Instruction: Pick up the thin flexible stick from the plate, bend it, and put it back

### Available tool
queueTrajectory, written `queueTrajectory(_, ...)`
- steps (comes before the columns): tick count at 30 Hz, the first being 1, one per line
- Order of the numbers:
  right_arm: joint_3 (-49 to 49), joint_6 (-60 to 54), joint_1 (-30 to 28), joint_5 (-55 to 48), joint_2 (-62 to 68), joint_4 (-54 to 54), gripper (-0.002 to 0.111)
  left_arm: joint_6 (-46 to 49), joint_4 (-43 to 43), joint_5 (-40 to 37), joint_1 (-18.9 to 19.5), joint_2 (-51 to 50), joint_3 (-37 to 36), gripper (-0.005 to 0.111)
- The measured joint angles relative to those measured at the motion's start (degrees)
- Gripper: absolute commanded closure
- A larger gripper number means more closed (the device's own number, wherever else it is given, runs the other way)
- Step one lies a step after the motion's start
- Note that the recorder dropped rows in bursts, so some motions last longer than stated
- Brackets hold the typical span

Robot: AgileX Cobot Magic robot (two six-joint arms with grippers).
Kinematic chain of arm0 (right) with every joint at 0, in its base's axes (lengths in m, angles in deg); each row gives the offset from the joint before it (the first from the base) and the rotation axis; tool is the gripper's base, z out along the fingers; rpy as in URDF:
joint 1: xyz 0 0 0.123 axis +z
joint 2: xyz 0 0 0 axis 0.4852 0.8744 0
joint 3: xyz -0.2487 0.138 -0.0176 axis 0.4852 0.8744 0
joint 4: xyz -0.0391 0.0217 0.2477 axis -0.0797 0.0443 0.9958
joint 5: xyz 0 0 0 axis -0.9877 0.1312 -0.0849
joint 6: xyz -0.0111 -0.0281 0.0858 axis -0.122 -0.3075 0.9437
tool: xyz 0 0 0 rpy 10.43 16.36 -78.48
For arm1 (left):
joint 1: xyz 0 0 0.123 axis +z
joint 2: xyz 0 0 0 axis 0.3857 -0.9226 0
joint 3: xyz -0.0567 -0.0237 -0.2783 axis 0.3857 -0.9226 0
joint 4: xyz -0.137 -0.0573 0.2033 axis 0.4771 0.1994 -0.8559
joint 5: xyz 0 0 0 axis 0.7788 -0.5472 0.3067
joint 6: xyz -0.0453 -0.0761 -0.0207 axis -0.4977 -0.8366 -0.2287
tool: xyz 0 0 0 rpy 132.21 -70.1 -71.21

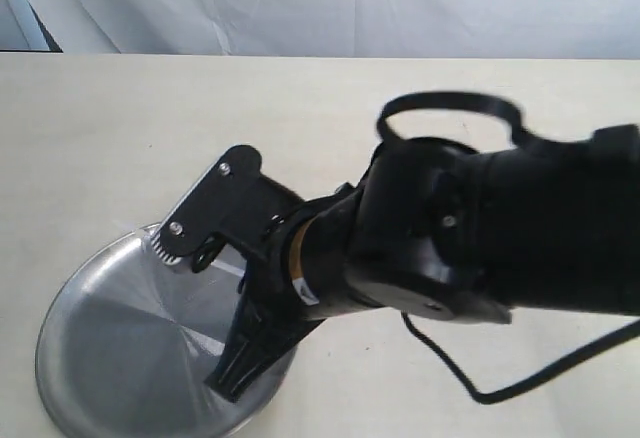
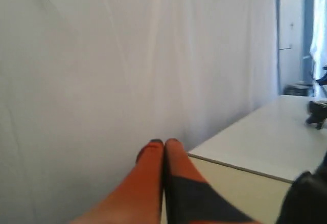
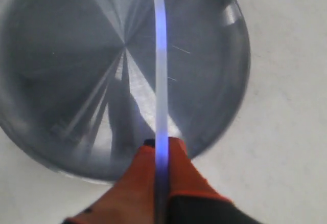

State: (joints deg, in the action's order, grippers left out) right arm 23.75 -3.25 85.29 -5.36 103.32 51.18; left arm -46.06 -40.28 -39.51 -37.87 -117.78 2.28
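Soft, even light; all three pictures slightly hazy.
The plate [image 1: 100,358] throws radial glare streaks at lower left of the exterior view; the near arm [image 1: 480,238] is blurred; the stick [image 3: 161,55] glows bluish-white, perhaps overexposed.

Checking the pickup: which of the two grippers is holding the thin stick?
The right gripper: it pinches the thin flexible stick over the plate. The left gripper is shut on nothing.

Straight whitish stick [image 3: 160,55], over shiny plate [image 3: 51,45]
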Motion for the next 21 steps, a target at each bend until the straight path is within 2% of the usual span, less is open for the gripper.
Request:
queueTrajectory(9, 0.0, 0.0, 0.0, 11.92, 11.86, -0.1, 0.109, -3.08, -9.07, -22.69, 0.13, 11.79, 1.41, 0.107)
queueTrajectory(15, 0.0, 0.0, 0.0, 15.39, 17.45, -0.22, 0.109, -11.52, -20.38, -25.49, 0.24, 13.65, 0.92, 0.107)
queueTrajectory(21, 0.0, 0.0, 0.0, 16.24, 17.85, -0.33, 0.109, -16.66, -22.99, -28.37, 0.24, 13.65, -4.89, 0.107)
